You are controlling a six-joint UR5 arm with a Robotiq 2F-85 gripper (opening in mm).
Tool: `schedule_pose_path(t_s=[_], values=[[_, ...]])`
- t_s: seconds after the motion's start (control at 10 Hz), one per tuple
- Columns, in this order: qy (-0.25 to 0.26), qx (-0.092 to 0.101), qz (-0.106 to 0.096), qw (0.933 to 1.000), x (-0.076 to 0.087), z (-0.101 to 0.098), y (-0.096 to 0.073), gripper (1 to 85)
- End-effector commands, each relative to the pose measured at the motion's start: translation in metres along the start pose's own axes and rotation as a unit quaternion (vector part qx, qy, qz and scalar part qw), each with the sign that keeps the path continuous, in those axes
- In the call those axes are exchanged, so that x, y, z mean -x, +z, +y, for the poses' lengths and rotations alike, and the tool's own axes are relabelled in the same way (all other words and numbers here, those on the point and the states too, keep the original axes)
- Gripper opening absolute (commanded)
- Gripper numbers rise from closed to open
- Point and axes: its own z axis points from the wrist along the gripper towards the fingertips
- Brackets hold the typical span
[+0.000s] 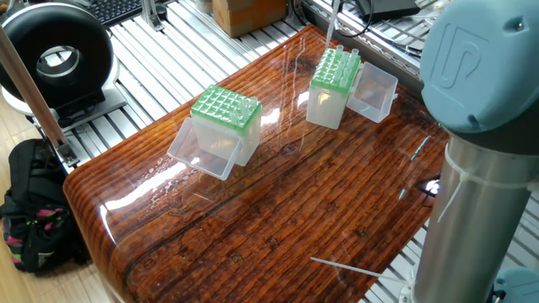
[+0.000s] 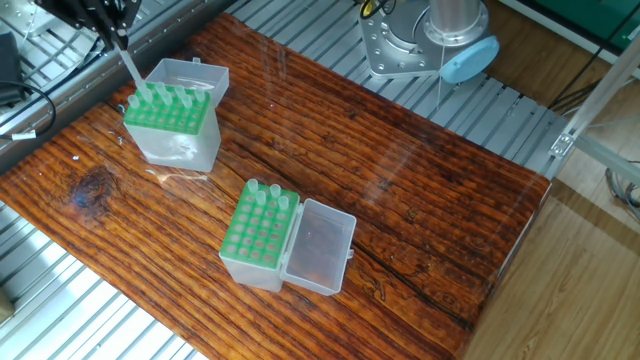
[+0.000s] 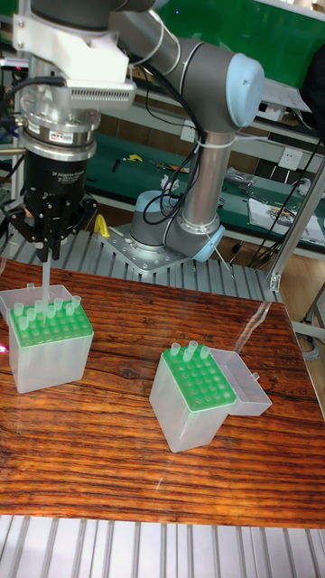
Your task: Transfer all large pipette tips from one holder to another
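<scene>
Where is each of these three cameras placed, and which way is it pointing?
One fixed view: high, beside the arm, looking down across the wooden table; the arm's blue-capped joint fills its right edge.
The other fixed view: high on the opposite side, looking down towards the robot's base; the gripper shows top left.
Tall fixed view: raised, in front of the table, facing the whole arm, its gripper holding a pipette tip.
All three share the two green-topped boxes.
</scene>
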Motion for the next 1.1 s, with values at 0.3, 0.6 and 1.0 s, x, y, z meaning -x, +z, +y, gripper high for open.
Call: schedule_pose_path(t_s=[0.3, 0.6, 1.0], values=[[0.001, 0.002, 0.004, 1.0, -0.0008, 0.0025, 0.0043, 11.7], [0.0, 0.004, 0.004, 1.0, 0.0004, 0.0038, 0.0055, 11.7], [0.0, -0.002, 0.008, 1.0, 0.0024, 0.0025, 0.0094, 12.7]])
